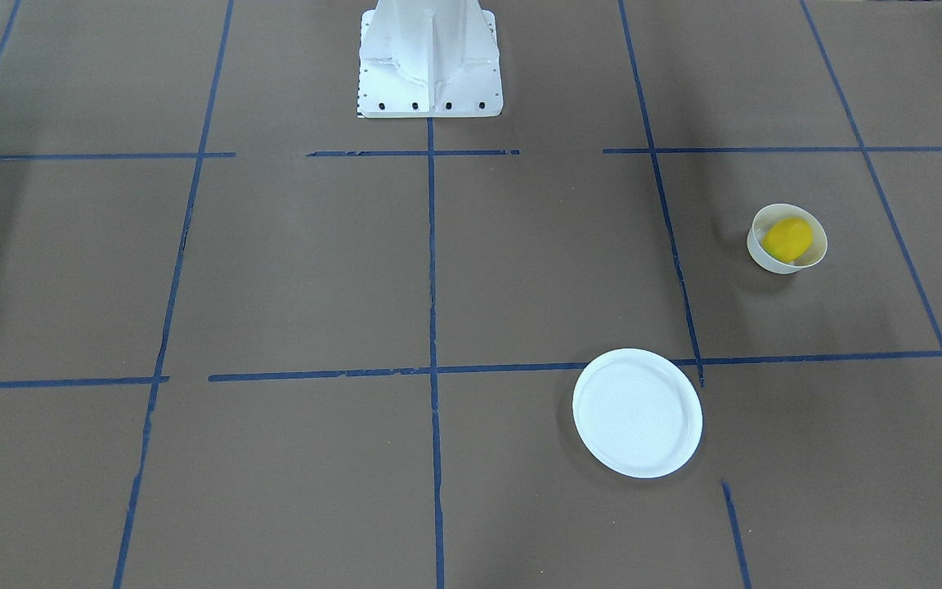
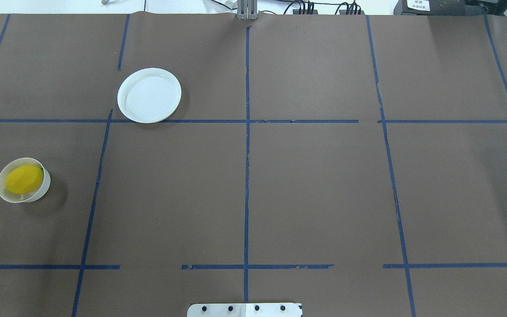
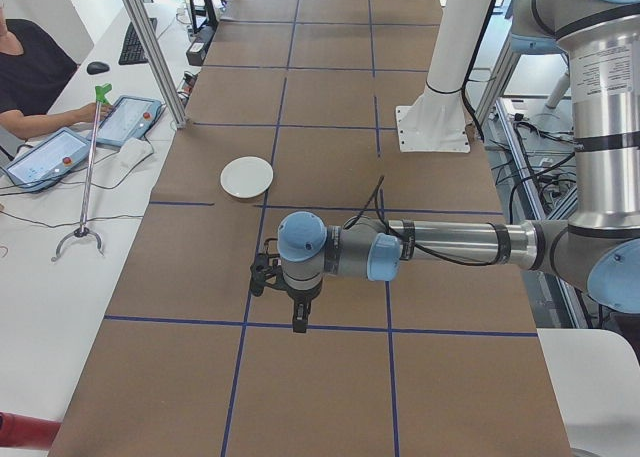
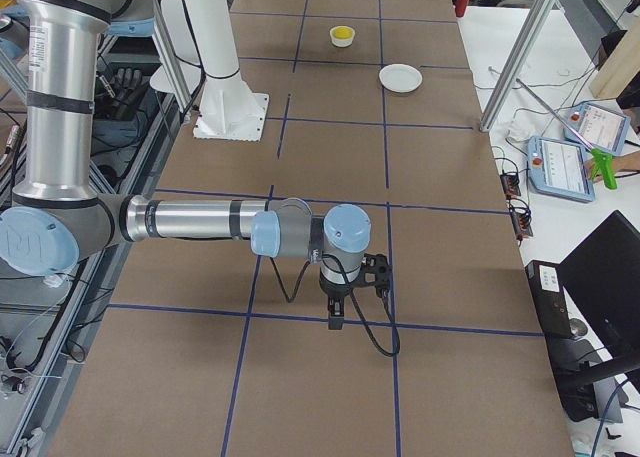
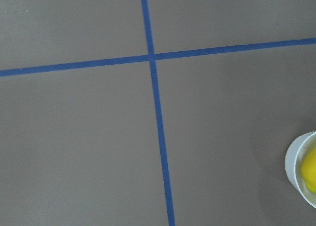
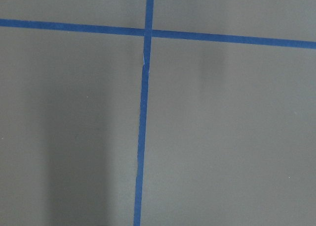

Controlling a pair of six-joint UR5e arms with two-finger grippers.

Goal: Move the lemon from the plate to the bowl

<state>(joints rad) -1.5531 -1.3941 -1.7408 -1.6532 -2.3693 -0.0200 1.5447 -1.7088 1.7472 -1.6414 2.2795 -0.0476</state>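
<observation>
The yellow lemon (image 1: pixel 788 237) lies inside the small off-white bowl (image 1: pixel 765 260), seen also in the overhead view as lemon (image 2: pixel 24 178) in bowl (image 2: pixel 45 188) at the left. The left wrist view catches the bowl's rim (image 5: pixel 295 162) and lemon (image 5: pixel 311 169) at its right edge. The white plate (image 1: pixel 637 413) is empty and stands apart from the bowl; it also shows in the overhead view (image 2: pixel 149 94). My left gripper (image 3: pixel 298 322) hangs above the table, fingers pointing down. My right gripper (image 4: pixel 335 322) hangs likewise at the other end. I cannot tell whether either is open or shut.
The white robot pedestal (image 1: pixel 430 57) stands at the table's middle edge. Blue tape lines (image 2: pixel 247 132) grid the brown table. An operator (image 3: pixel 30 77) sits with tablets (image 3: pixel 125 119) beside an aluminium post (image 3: pixel 150 47).
</observation>
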